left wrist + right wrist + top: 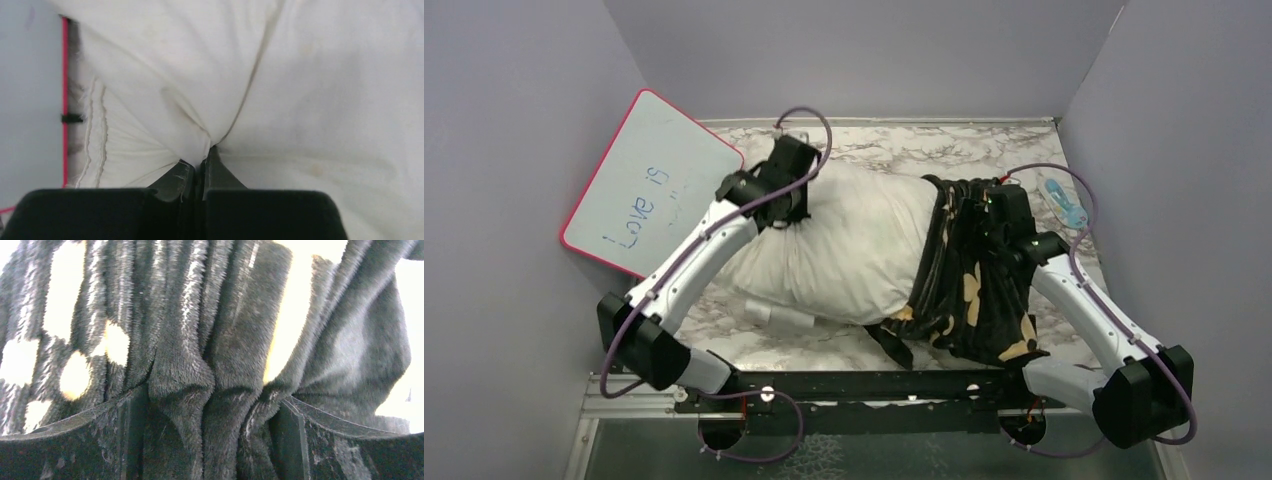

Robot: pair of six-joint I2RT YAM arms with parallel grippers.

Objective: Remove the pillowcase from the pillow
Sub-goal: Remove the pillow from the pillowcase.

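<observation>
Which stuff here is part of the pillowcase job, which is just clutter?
In the job: pillow, pillowcase, left gripper pinching the pillow, right gripper with bunched pillowcase between its fingers.
Lying about: whiteboard, small clear-and-blue item by the right wall, too small to identify.

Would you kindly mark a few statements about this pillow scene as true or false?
1. The left gripper is pinching the pillow. True.
2. The pillowcase is completely off the pillow. False: it is bunched around the pillow's right end.
3. The right gripper has pillowcase fabric between its fingers. True.
4. The whiteboard lies flat under the pillow. False: it leans tilted at the far left, beside the pillow.
</observation>
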